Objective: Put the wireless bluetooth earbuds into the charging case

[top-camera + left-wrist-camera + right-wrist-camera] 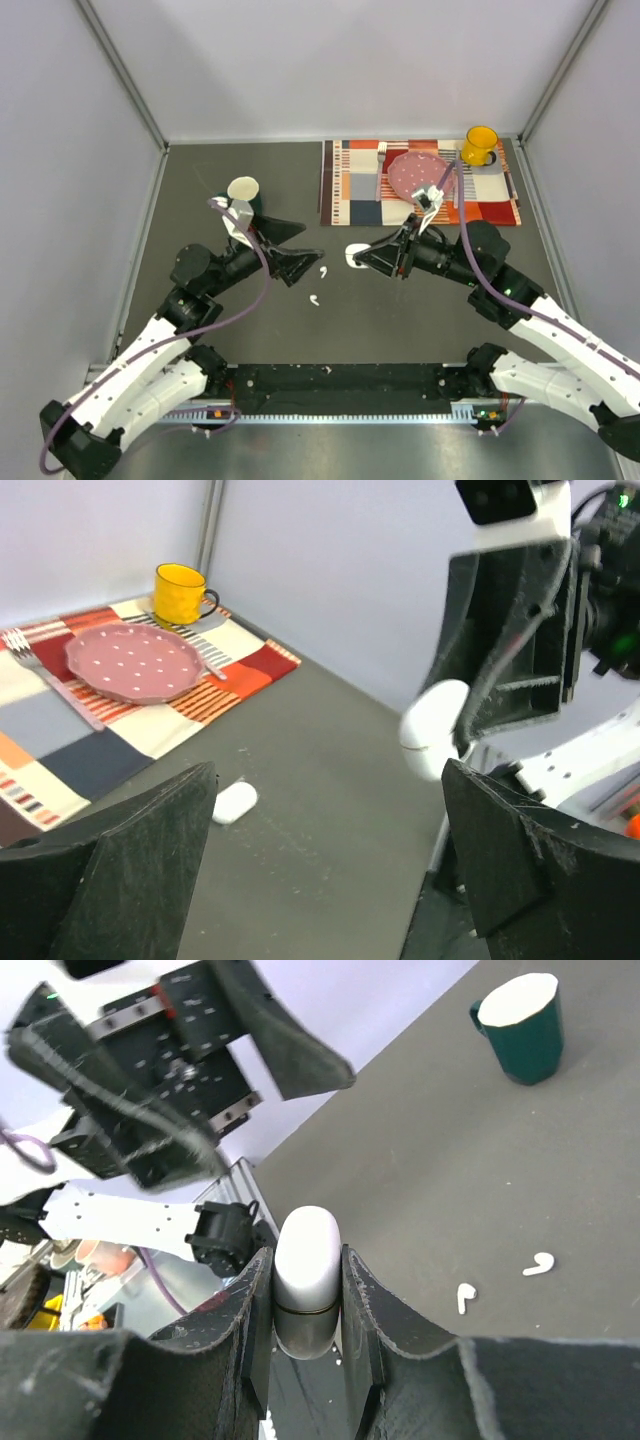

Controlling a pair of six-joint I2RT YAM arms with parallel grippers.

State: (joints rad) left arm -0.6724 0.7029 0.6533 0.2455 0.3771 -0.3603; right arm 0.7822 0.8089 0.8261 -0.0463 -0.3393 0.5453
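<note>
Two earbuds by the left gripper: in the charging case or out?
Out. One earbud and the other earbud lie loose on the table, apart from the charging case held in the right gripper.

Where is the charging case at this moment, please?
The charging case is gripped between the fingers of the right gripper, mid-table in the top view, just right of the open left gripper and two loose earbuds.
</note>
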